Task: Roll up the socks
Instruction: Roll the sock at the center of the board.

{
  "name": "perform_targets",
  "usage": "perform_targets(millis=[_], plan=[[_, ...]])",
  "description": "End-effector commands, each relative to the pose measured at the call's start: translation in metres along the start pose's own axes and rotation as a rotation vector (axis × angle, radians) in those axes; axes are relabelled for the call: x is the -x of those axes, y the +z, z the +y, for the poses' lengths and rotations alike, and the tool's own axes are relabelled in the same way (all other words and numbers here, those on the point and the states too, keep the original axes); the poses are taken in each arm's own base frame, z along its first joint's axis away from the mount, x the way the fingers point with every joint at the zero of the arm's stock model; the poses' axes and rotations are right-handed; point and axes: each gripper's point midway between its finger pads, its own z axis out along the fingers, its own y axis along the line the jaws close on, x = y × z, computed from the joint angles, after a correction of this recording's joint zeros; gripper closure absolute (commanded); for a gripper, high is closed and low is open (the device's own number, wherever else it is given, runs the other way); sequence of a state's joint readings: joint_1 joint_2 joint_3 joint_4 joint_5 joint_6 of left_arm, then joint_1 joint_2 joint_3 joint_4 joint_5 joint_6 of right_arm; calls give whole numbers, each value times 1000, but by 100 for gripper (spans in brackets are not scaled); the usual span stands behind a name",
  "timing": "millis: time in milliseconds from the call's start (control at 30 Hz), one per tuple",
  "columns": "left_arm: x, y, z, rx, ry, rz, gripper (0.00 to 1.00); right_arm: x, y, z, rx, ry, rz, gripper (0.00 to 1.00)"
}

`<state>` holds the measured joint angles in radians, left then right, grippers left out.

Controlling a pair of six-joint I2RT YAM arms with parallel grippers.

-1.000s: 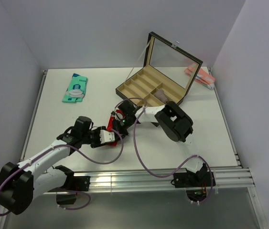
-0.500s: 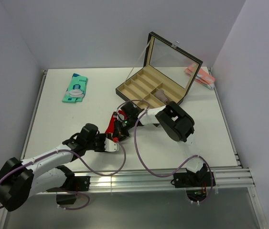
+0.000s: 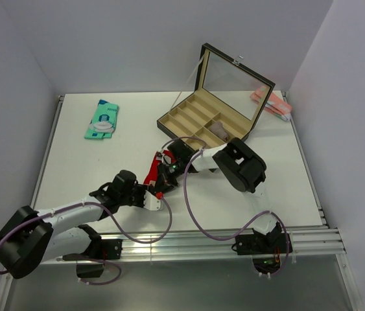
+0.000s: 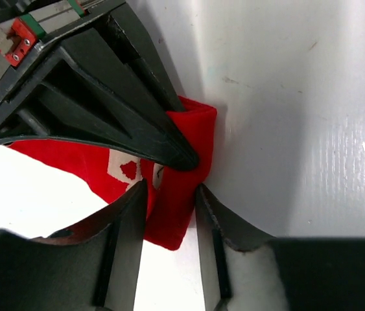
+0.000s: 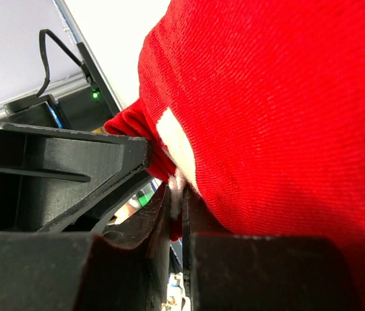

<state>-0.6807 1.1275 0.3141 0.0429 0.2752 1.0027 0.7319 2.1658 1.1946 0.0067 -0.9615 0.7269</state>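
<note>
One red sock [image 3: 150, 172] with a white emblem lies near the middle of the table, between both grippers. My right gripper [image 3: 161, 176] is shut on its fabric; in the right wrist view [image 5: 176, 194] a thin fold of red and white cloth is pinched between the fingers, and the sock [image 5: 266, 103] fills the frame. My left gripper [image 3: 155, 199] sits at the sock's near end. In the left wrist view [image 4: 171, 186] its two fingers are closing in on either side of the sock's tip [image 4: 169, 207], just below the right gripper's black fingers [image 4: 137, 123]. No second red sock shows.
A teal sock [image 3: 102, 119] lies at the back left. An open wooden box [image 3: 198, 120] with compartments and a raised glass lid stands at the back centre. A pale pink bundle [image 3: 270, 102] lies at the back right. Metal rails [image 3: 214, 236] run along the near edge.
My left gripper has moved right and nearer, up to the sock's near end, and is closing around it. The right gripper has barely moved.
</note>
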Motion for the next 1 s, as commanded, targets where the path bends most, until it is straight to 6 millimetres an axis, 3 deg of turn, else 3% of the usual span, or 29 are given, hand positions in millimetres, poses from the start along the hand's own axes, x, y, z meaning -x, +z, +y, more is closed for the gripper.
perform_targets(millis=[0, 300, 367, 500, 567, 600, 667, 733, 967], plan=[[-8, 6, -10, -53, 26, 33, 62, -17, -4, -27, -84, 126, 16, 100], [-5, 8, -35, -213, 37, 28, 82, -18, -11, -26, -81, 104, 3, 98], [-3, 6, -43, -269, 21, 21, 88, -14, -13, -23, -90, 82, -13, 93], [5, 2, -50, -375, -30, 29, 96, -2, -20, -14, -120, 20, -83, 69], [3, -2, -62, -457, -84, 59, 99, 6, -27, -7, -140, -18, -136, 63], [12, -1, -56, -470, -103, 44, 100, 11, -31, -3, -152, -30, -159, 60], [9, -7, -67, -546, -142, 76, 100, 21, -40, 9, -170, -77, -223, 56], [16, -9, -66, -572, -162, 68, 100, 28, -51, 21, -180, -99, -284, 53], [31, -23, -72, -685, -270, 78, 100, 46, -90, 15, -273, -41, -514, 51]])
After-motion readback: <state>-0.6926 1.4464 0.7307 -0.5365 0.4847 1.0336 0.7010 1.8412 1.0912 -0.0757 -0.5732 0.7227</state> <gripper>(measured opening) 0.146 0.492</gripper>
